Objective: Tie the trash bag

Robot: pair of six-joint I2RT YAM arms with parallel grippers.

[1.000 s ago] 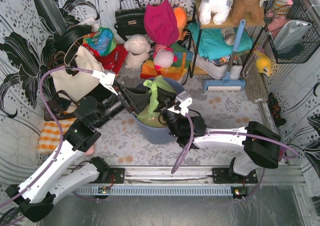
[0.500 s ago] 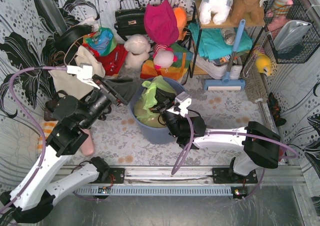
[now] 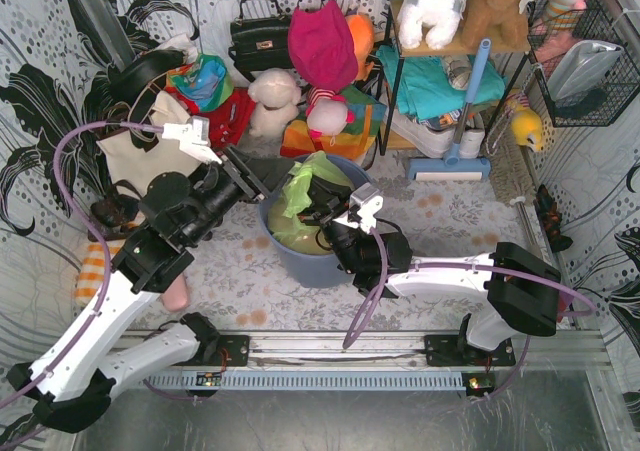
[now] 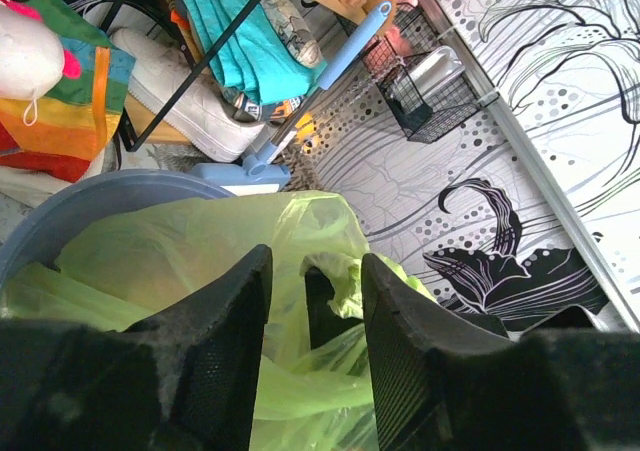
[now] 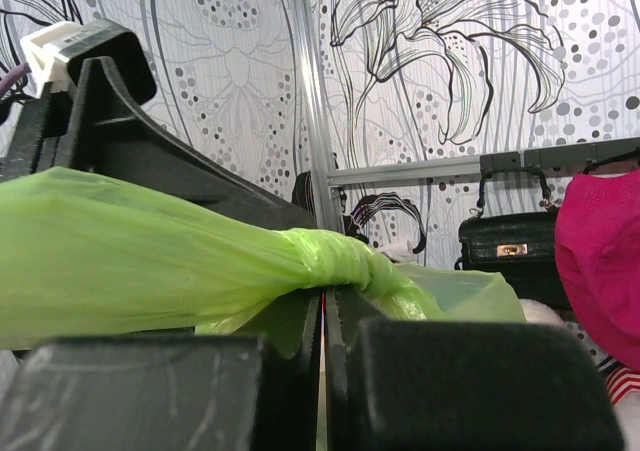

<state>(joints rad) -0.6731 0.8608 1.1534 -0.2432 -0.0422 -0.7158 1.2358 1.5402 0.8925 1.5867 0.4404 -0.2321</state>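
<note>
The trash bag (image 3: 303, 186), thin lime-green plastic, sits in a blue-grey round bin (image 3: 300, 267) at the middle of the floor, with a loose strip standing up from its top. My left gripper (image 3: 267, 179) hangs open at the bag's left edge. In the left wrist view the trash bag (image 4: 190, 256) lies between and beyond the open left gripper (image 4: 315, 269), unclamped. My right gripper (image 3: 323, 209) is at the bag's right side. In the right wrist view the right gripper (image 5: 323, 297) is shut, with a twisted neck of the trash bag (image 5: 330, 256) across its tips and plastic pinched in the slit.
Soft toys (image 3: 275, 101), a black handbag (image 3: 258, 39), a magenta cloth (image 3: 322, 43) and a shelf with teal fabric (image 3: 435, 86) crowd the back. A blue mop (image 3: 462, 121) leans at the right. A wire basket (image 3: 585, 66) hangs on the right wall. An orange checked cloth (image 3: 100, 271) lies left.
The left arm pulled away from the bag to the left, then swung back to its left edge, and its jaws have narrowed. The right arm and the bin stayed put.
</note>
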